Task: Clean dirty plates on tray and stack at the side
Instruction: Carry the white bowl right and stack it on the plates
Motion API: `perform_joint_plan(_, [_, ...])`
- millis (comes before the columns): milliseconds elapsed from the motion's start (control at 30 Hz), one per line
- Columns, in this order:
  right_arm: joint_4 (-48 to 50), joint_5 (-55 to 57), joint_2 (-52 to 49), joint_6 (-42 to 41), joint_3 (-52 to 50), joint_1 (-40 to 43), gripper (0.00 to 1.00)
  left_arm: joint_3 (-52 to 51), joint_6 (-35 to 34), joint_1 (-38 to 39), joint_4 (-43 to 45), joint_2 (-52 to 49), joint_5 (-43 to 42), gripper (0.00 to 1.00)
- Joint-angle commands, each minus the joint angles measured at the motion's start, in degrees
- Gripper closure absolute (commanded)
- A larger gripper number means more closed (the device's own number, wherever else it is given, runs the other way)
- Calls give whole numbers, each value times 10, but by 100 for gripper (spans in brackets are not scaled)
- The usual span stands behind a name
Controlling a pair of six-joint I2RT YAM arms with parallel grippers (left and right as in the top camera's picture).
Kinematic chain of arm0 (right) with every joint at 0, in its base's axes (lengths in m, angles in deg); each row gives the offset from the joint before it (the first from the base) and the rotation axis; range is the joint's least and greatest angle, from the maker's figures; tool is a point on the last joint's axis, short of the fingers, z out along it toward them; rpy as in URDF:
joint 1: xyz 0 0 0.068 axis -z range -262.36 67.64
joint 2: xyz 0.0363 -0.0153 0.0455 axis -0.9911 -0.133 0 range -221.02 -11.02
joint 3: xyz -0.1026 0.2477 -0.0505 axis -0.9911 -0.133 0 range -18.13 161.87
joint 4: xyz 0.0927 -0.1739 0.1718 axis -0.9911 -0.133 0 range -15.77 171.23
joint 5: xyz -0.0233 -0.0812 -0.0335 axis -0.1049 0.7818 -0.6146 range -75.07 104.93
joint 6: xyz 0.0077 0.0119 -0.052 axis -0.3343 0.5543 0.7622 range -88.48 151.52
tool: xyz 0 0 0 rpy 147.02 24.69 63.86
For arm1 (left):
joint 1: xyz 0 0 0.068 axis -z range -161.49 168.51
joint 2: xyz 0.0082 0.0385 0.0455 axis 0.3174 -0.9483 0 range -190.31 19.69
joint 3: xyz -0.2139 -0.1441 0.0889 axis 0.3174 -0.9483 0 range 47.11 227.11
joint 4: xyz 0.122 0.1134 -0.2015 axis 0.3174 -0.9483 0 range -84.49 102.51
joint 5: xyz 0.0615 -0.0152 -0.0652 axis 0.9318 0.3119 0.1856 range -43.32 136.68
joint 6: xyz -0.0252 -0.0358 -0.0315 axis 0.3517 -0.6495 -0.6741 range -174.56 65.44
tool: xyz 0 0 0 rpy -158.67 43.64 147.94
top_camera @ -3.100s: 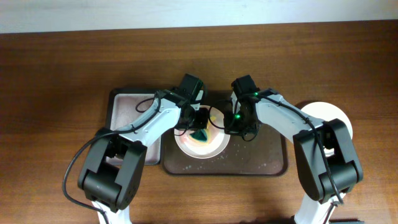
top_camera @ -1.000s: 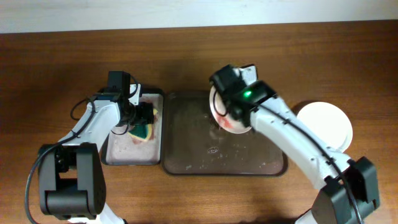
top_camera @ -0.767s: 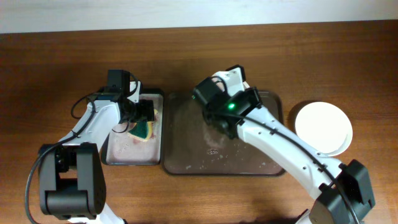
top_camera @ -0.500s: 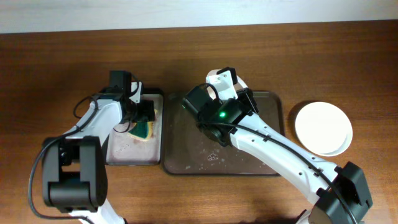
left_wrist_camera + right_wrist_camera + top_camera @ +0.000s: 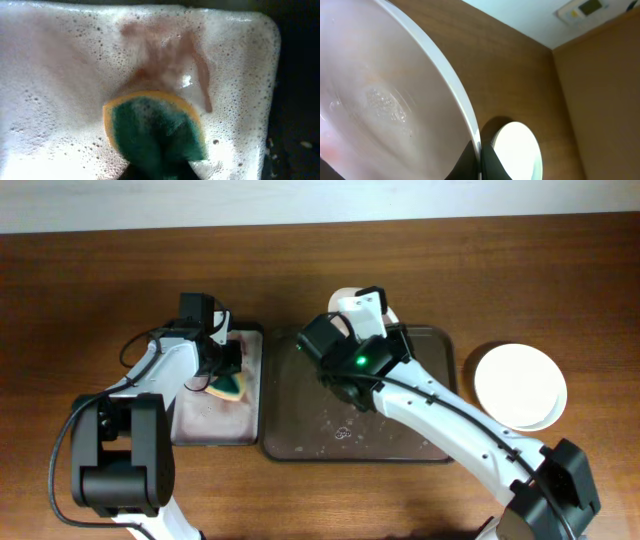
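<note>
Plates | my right gripper point(image 5: 480, 161) clamped on one tilted plate point(image 5: 380, 100), upper middle of tray point(image 5: 420, 435) | stack point(image 5: 518, 385) far right | left gripper point(image 5: 155, 172) pinching sponge point(image 5: 152, 132) in sudsy small tray point(image 5: 50, 75)

You have the tray point(image 5: 295, 410) lying flat on the desk, long side left to right: dark brown, rounded corners, raised rim, its floor wet and flecked with pale foam.

Well to its right, off the tray, two plates point(image 5: 518, 385) sit stacked on the desk. The top one is round, shallow and clean white, and a second rim peeks out under its lower right edge.

The lifted plate point(image 5: 380, 100) is up in the air over the tray's far side, tipped steeply. Its rim is pinched between the right fingers point(image 5: 496, 167). Its white face is wet and beaded with droplets, with a faint pinkish tint toward one edge.
</note>
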Motion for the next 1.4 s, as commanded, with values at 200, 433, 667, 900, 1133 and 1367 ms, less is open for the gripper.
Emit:
perform_joint_plan(200, [2,-114,29,-52,11,114,96,-2,0,0,-91,27,15,20])
perform_joint_plan(433, [-8,-328,32,-61,11,274,96,-39,0,1,-89,27,15,82])
perform_joint_plan(667, [-56,-437,31,-60,11,438,96,-39,0,1,-84,27,19,100])
perform_joint_plan(900, [-95,-463,30,-54,10,549,96,-39,0,0,-83,27,35,28])
perform_joint_plan(1133, [-118,-457,17,-54,-3,614,96,-39,0,0,-85,27,35,28])
perform_joint_plan(1367, [-122,-483,18,-4,-17,668,96,-39,0,0,-84,27,35,24])
